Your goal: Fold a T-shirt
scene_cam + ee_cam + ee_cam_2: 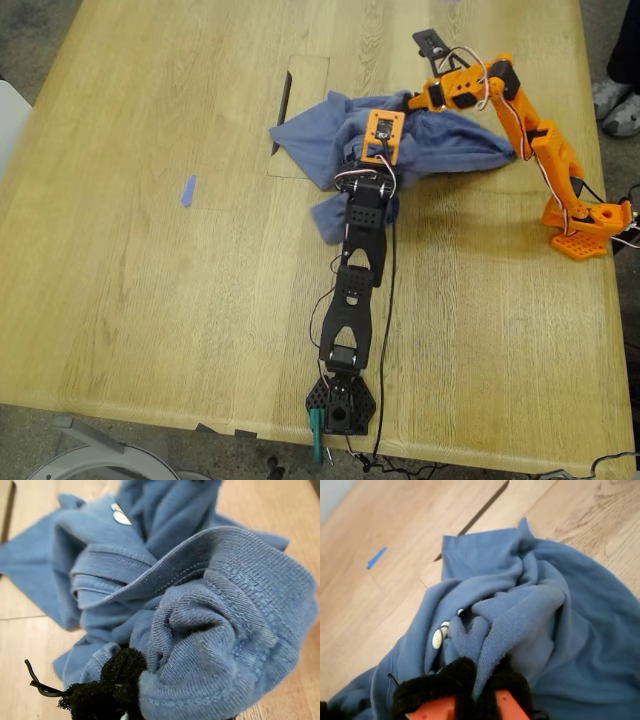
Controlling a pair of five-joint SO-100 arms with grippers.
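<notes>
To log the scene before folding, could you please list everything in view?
T-shirt: one, slate blue, bunched mid-table between the arms.
Strip: one, blue, on the table, the exterior view's left.
Table: one, light wood, with a dark slot.
Person's shoes: two, grey, the exterior view's right edge.
Arms: black arm, orange arm.
My first pincer: black pad against the cloth.
My second pincer: orange, black pads pinching the cloth.

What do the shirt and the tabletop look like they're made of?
The T-shirt: soft knit, likely cotton jersey, matte slate-blue; fine ribbing and stitched hems show up close. The table: light wood or wood veneer, smooth satin finish, visible grain lines; which of the two I cannot tell.
</notes>
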